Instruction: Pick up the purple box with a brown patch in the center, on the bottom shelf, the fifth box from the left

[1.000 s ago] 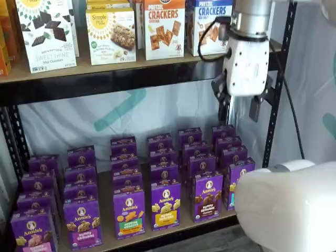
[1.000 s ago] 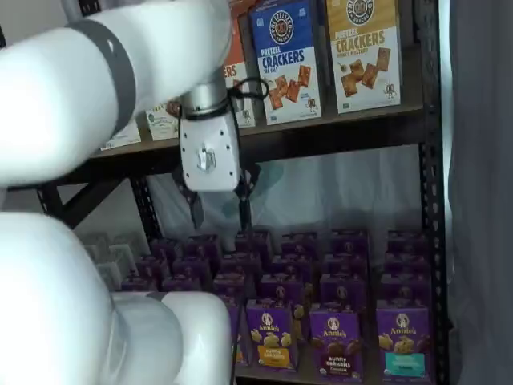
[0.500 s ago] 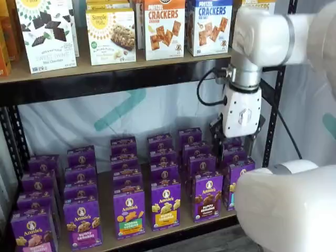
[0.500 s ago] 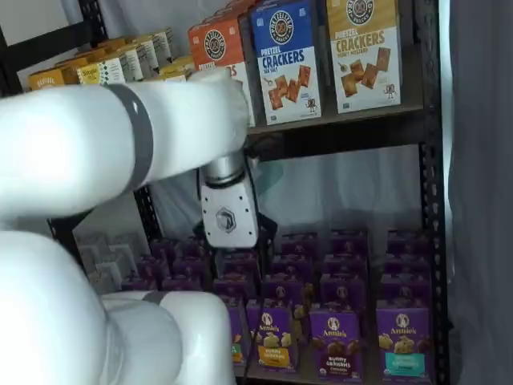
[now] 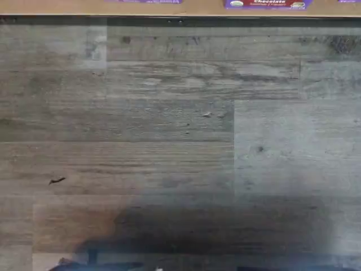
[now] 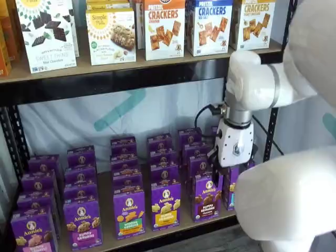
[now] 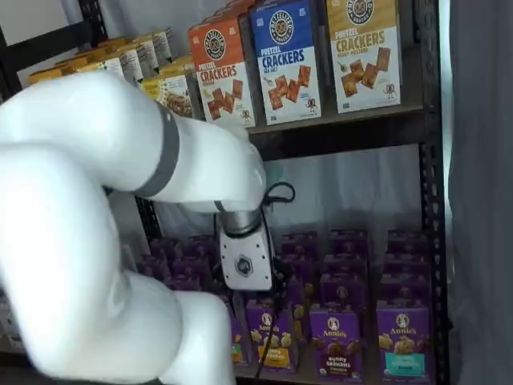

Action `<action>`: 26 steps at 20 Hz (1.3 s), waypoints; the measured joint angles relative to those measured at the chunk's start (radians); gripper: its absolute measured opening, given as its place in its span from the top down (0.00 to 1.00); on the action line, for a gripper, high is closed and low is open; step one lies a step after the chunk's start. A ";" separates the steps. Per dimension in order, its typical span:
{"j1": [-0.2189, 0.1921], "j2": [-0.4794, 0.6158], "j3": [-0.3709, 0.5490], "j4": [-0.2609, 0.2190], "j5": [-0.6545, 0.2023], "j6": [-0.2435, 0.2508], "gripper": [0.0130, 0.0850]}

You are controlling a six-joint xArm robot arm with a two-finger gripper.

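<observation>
The purple box (image 6: pixel 206 197) with dark brown bunny cookies stands at the front of its row on the bottom shelf (image 6: pixel 106 202); it also shows in a shelf view (image 7: pixel 337 345). My gripper (image 6: pixel 230 170) hangs white-bodied just above and slightly right of that box, low among the purple cartons. In a shelf view the gripper (image 7: pixel 255 295) sits left of the box, over the neighbouring rows. Its black fingers blend into the dark cartons, so no gap is plain. The wrist view shows a sliver of a purple carton (image 5: pixel 265 3) at the shelf board's edge.
Rows of other purple Annie's cartons (image 6: pixel 166 205) fill the bottom shelf. The upper shelf (image 6: pixel 105 79) holds cracker cartons (image 6: pixel 164 26). A black upright (image 6: pixel 272 131) stands right of the gripper. Grey wood floor (image 5: pixel 169 141) fills the wrist view.
The gripper has come down from just under the upper shelf to the level of the purple cartons, and shifted slightly left toward the brown-cookie box.
</observation>
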 joint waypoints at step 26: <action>0.004 0.796 -0.127 -0.014 -0.658 0.000 0.00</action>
